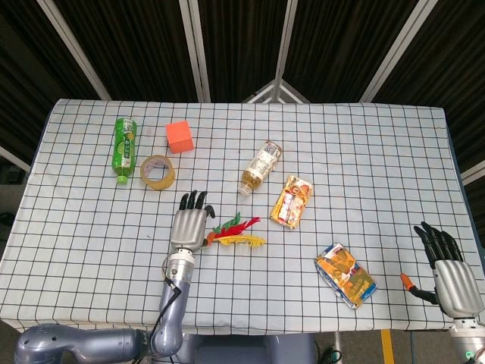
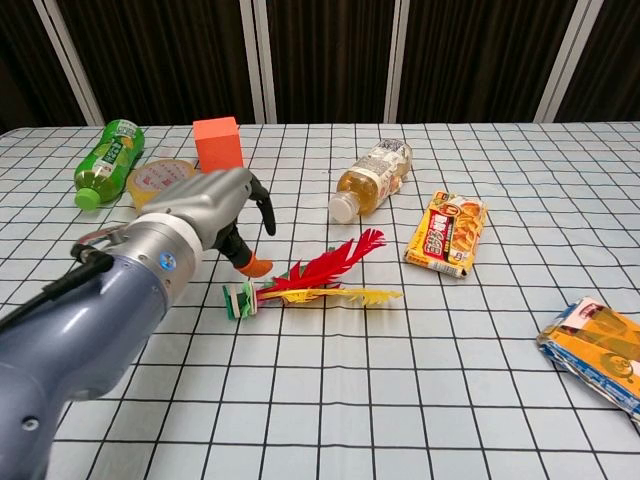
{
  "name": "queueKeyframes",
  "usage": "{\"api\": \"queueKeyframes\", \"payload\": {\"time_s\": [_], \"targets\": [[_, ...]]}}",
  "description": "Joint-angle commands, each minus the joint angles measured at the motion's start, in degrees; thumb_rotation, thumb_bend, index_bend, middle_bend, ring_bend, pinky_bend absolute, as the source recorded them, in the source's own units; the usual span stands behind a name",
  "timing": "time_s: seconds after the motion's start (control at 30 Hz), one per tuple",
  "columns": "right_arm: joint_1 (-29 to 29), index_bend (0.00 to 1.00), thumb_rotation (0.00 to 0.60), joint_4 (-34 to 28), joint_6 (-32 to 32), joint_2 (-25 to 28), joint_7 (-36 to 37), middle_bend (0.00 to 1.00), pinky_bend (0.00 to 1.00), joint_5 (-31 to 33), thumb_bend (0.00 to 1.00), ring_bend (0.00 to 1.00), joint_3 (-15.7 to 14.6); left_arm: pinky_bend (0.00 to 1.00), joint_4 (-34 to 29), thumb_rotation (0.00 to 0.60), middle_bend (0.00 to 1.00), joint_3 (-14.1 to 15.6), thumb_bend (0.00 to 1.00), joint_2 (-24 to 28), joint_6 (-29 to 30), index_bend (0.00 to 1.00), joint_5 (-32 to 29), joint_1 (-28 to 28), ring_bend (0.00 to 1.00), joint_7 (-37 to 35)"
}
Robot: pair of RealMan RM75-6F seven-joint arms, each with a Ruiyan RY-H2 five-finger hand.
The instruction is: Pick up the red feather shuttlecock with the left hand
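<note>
The red feather shuttlecock (image 1: 235, 231) (image 2: 320, 281) lies flat near the table's middle, its green and white base (image 2: 240, 300) pointing left and its red, yellow and green feathers fanned to the right. My left hand (image 1: 189, 221) (image 2: 215, 205) hovers just over and left of the base, fingers spread, holding nothing; its orange-tipped thumb (image 2: 255, 267) hangs close above the base. My right hand (image 1: 447, 273) hovers open near the table's front right corner, seen only in the head view.
A green bottle (image 1: 123, 146), a tape roll (image 1: 158, 172) and an orange cube (image 1: 179, 136) sit at the back left. A tea bottle (image 1: 261, 166) and a yellow snack pack (image 1: 292, 200) lie right of the shuttlecock. An orange packet (image 1: 345, 274) lies front right.
</note>
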Motion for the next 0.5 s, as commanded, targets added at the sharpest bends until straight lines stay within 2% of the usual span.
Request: {"api": "queueKeyframes", "payload": {"time_s": [0.03,0.5], "targets": [[0.0,0.00,0.600,0.0,0.0,0.0,0.1,0.00,0.00,-0.1,0.34,0.00,0.0,0.00,1.9,0.600,0.08,-0.4,0.42,-1.6,-0.2,0.43,-0.5,-1.0,0.00,-0.8],[-0.1,0.00,0.600,-0.2,0.2,0.2,1.0,0.00,0.00,-0.2,0.34,0.00,-0.1,0.00,7.1,0.600,0.09,-0.6,0.48,-5.4,-1.2,0.45,-1.8,-3.0,0.00,-2.5]]}}
